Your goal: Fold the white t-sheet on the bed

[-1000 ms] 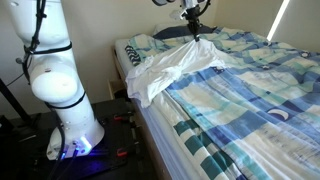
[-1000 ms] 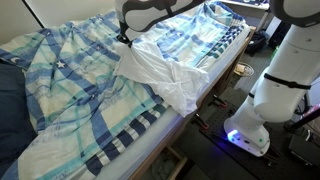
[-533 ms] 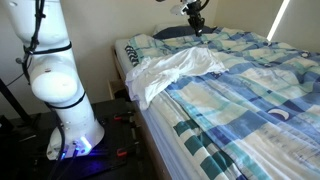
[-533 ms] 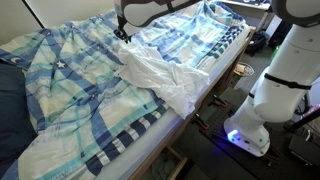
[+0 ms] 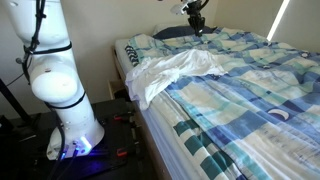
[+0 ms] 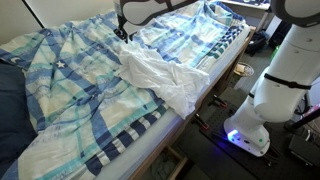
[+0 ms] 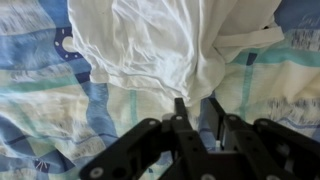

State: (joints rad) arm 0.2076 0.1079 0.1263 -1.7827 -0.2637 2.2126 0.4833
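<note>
While your gripper hangs above the bed with its jaws a little apart and nothing between them, choose the next grasp with care. Take a free hem of the white t-shirt, not its bunched middle, and carry it across flat. The shirt lies crumpled at the bed's edge nearest the robot base, partly spilling over it. The wrist view shows the empty jaws; both exterior views show the overhang.
</note>
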